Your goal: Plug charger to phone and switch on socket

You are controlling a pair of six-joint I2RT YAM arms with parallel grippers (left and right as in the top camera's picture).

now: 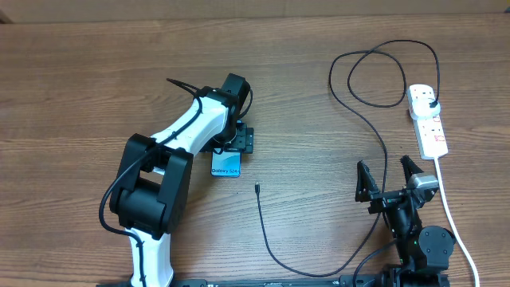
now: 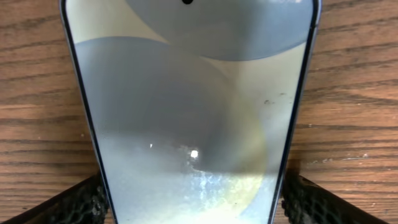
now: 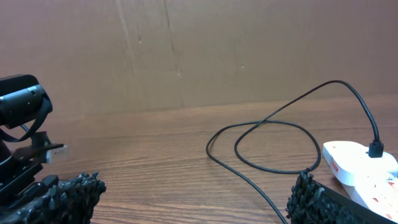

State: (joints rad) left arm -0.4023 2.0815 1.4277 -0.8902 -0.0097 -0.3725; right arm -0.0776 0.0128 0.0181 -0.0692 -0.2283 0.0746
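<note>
Overhead, left claw [image 1: 237, 143] stands spread astride the phone [image 1: 225, 167], not yet gripping it; charger [image 1: 258, 190] tip lies loose nearby; right claw [image 1: 388, 179] gapes empty near the socket [image 1: 427, 119]

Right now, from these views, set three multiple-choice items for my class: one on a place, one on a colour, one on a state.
1. Where is the cable tip relative to the phone? A in its port; B on the table, apart from it; C on its screen.
2. What colour is the strip? A black; B white; C blue.
3. How is the right gripper? A open, empty; B shut on something; C out of view.
Answers: 1 B, bare table shows between them. 2 B, its white body is plain from overhead. 3 A, its fingers stand apart with nothing held between them.
</note>
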